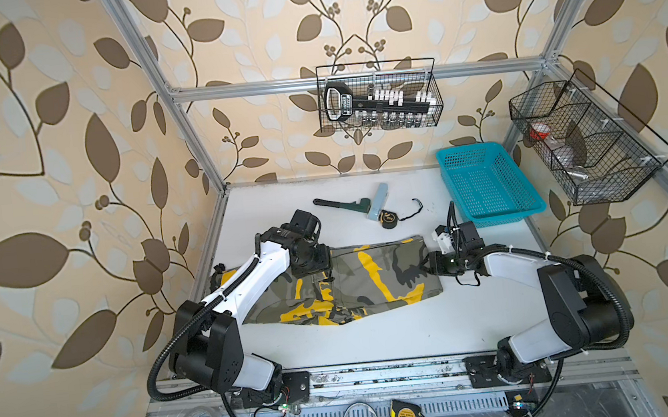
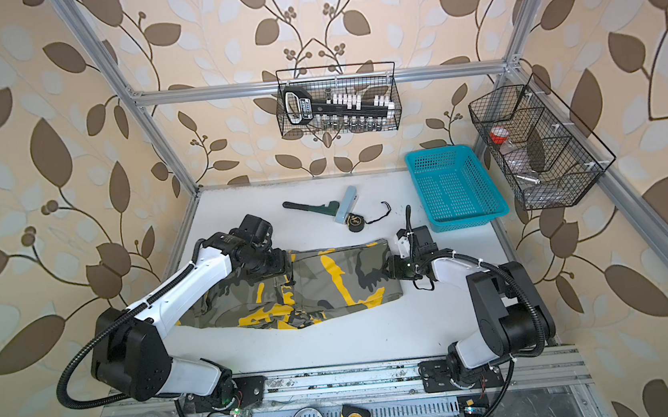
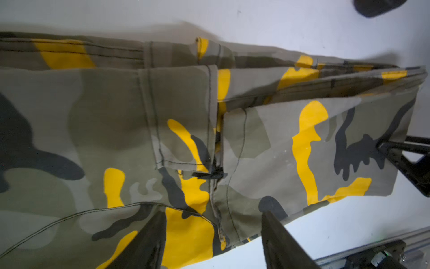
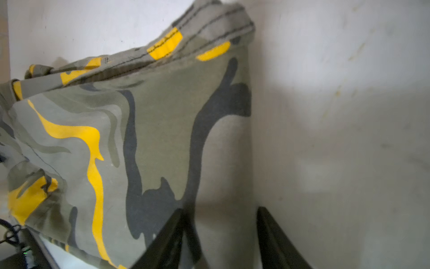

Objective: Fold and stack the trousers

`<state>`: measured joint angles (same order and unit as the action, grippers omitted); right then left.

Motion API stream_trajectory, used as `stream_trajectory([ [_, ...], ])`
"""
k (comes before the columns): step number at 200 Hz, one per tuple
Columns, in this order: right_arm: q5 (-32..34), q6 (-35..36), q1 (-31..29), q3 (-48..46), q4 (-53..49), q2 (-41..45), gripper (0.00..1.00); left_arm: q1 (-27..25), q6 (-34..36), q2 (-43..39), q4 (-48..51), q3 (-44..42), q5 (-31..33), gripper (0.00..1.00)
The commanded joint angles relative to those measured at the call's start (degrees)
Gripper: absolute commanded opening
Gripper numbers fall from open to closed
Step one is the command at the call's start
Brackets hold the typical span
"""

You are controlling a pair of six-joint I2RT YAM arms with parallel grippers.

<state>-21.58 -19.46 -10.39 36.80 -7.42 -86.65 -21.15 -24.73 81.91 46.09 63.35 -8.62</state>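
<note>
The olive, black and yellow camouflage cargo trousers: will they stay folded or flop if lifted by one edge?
Probably flop: the camouflage cargo trousers lie in loose layers, so one edge would likely peel off alone. The matte woven cloth looks grippy. Pushed, they would probably bunch, like the rumpled near edge.

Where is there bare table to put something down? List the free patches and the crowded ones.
Free: the wide front strip of table between the trousers and the base rail; the back-left corner, left of the wrench. Crowded: back middle, with wrench, tape measure and pale block; the basket fills the back right.
</note>
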Motion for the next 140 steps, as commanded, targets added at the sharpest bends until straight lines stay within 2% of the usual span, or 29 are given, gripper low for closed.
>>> stream_trajectory([
  [1,-1.47,0.86,0.08,0.18,-2.49,0.21,0.22,1.72,3.21,-2.54,3.49,0.72,1.69,0.68],
  [14,-0.68,0.06,0.71,0.24,-3.83,4.14,0.09,3.05,3.47,-2.89,4.39,0.9,2.47,0.68],
  [39,1.82,-0.56,3.24,1.58,-10.35,12.75,0.0,6.26,4.15,-4.11,5.52,1.07,3.59,0.69],
  [67,3.67,-1.45,8.55,3.38,-16.38,22.1,0.0,10.39,4.34,-4.61,6.16,0.9,5.33,0.69],
  [92,5.93,-1.87,12.42,7.12,-21.62,27.03,0.0,12.97,4.27,-4.8,6.68,0.48,5.35,0.69],
  [116,8.36,-2.67,16.72,11.64,-25.72,29.68,0.0,14.03,3.17,-4.96,6.71,-0.31,6.87,0.69],
  [140,7.6,-2.39,19.64,18.24,-29.7,29.83,0.0,14.81,2.45,-4.3,7.09,-1.52,8.47,0.68],
])
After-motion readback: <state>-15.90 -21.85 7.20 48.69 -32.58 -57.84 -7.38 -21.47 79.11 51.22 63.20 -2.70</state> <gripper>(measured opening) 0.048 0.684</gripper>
